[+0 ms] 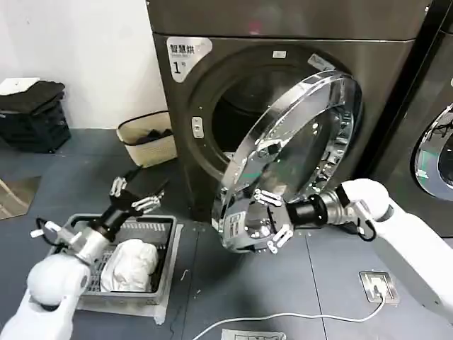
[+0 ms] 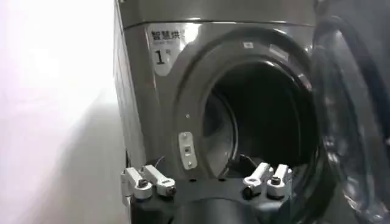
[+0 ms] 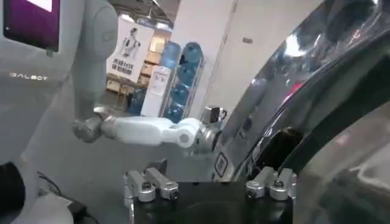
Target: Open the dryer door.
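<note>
The left gripper (image 2: pixel 207 182) hangs before the grey-brown dryer (image 2: pixel 140 103), its fingers (image 2: pixel 149 180) spread wide apart and touching nothing; the white label (image 2: pixel 163 45) reads "1"; the round drum opening (image 2: pixel 265 115) gapes dark; the dryer door (image 2: pixel 353 115) stands swung out beside it, glass tinted.

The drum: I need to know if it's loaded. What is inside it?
Through the dryer's opening the visible drum looks dark and bare. The swung-out dryer door, with the right gripper at its rim, hides the rest.

"1" on dryer label (image 1: pixel 185 57)
</note>
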Available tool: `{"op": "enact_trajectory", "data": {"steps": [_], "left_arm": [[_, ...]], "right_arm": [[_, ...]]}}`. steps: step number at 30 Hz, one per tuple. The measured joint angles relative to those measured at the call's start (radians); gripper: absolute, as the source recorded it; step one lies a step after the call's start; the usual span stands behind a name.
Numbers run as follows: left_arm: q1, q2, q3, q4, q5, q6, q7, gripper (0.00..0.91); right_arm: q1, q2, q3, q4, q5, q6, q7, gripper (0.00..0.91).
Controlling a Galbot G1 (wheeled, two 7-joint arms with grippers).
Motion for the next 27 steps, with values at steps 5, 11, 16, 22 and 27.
{"op": "enact_trajectory", "data": {"steps": [5,11,16,22,27], "left_arm": [[-0.064,0.001,0.051,0.043,-0.001,0.001,0.007,0.907],[-0.141,-0.005,0.127,0.087,0.002,0.0,0.013,0.907],[-0.19,-0.012,0.19,0.115,0.003,-0.003,0.018,0.907],[-0.237,-0.019,0.251,0.141,0.001,-0.014,0.027,0.907],[-0.263,-0.021,0.294,0.152,0.001,-0.026,0.034,0.907]], "right_arm": [[-0.075,-0.022,0.086,0.007,-0.003,0.002,0.001,0.907],[-0.191,-0.048,0.201,0.02,-0.004,0.001,0.004,0.907],[-0.301,-0.069,0.324,0.037,-0.005,0.001,0.01,0.907],[-0.49,-0.064,0.511,0.076,0.006,0.017,0.026,0.907],[-0.651,-0.043,0.692,0.125,0.033,0.023,0.022,0.907]]}}
